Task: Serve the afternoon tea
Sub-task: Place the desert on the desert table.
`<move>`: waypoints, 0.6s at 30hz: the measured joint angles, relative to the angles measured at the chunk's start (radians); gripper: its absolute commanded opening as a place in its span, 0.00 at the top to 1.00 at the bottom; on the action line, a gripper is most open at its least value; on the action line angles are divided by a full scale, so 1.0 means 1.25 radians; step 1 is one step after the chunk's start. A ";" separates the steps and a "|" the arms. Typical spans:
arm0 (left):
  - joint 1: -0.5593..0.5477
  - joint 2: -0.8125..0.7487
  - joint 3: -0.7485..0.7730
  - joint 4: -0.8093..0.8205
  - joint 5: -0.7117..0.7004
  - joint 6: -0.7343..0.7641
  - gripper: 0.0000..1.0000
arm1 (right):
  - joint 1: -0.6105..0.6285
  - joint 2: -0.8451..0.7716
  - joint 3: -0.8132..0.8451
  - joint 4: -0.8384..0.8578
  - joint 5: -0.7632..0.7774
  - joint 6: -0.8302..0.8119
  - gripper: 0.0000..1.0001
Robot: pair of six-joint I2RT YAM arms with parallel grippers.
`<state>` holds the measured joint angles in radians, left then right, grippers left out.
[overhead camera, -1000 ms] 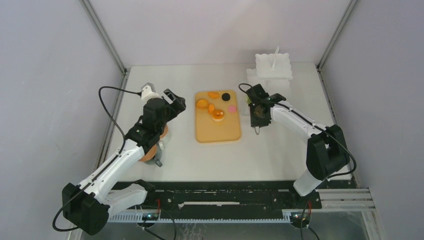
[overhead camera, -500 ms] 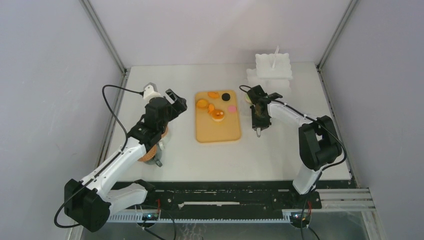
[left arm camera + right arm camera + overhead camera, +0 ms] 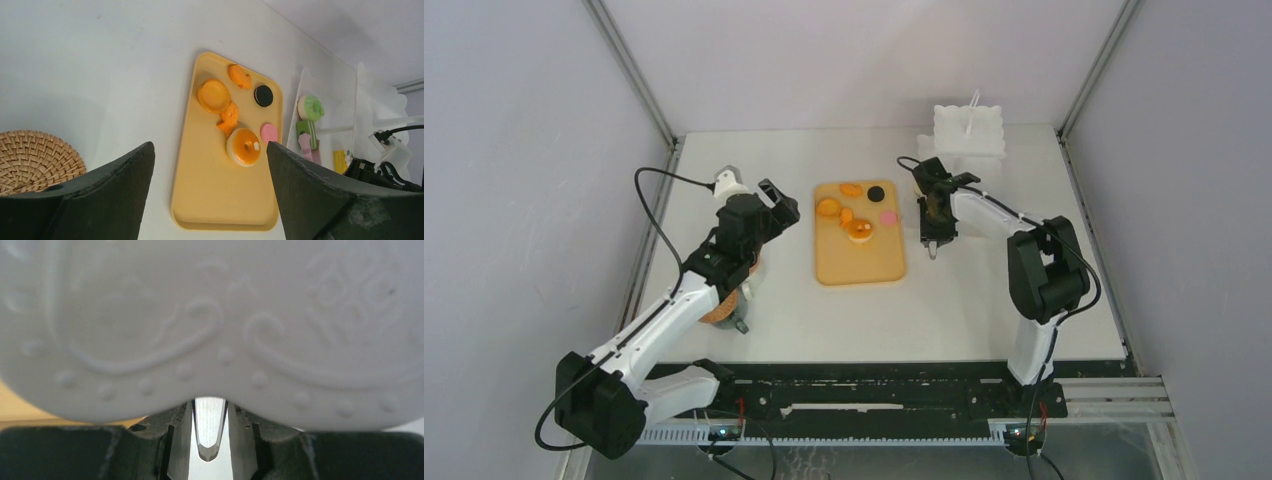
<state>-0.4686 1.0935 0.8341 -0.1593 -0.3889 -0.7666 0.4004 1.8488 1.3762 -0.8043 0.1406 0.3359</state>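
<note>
Serving judged partway: orange tarts, black round laid on yellow tray, centre; green donut kept on white plate, right. Left gripper held open; right gripper state cannot be told.

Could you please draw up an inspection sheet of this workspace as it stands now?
Surface: white table, no damage seen.
Job's things: orange tarts, black round and pink round on the rimmed yellow tray; green donut on the white scalloped stand; woven cork coaster below the left arm.
Clutter: nothing seen.
Grippers: left gripper open above the table; right gripper close against an embossed white plate, open or shut unclear.
Cables: black cable loops off the left arm.
Surroundings: grey walls, metal frame posts.
</note>
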 measured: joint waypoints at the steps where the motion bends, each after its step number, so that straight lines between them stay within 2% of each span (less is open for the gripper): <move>1: 0.000 0.000 0.000 0.000 0.000 0.000 0.13 | 0.000 0.005 0.006 0.001 0.000 0.000 0.99; 18: 0.001 0.017 0.000 0.000 0.000 0.006 0.13 | -0.010 0.040 0.039 0.028 0.016 0.020 1.00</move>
<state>-0.4679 1.1145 0.8341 -0.1593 -0.3885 -0.7593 0.3874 1.8988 1.4250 -0.7689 0.1612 0.3614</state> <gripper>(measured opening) 0.871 0.345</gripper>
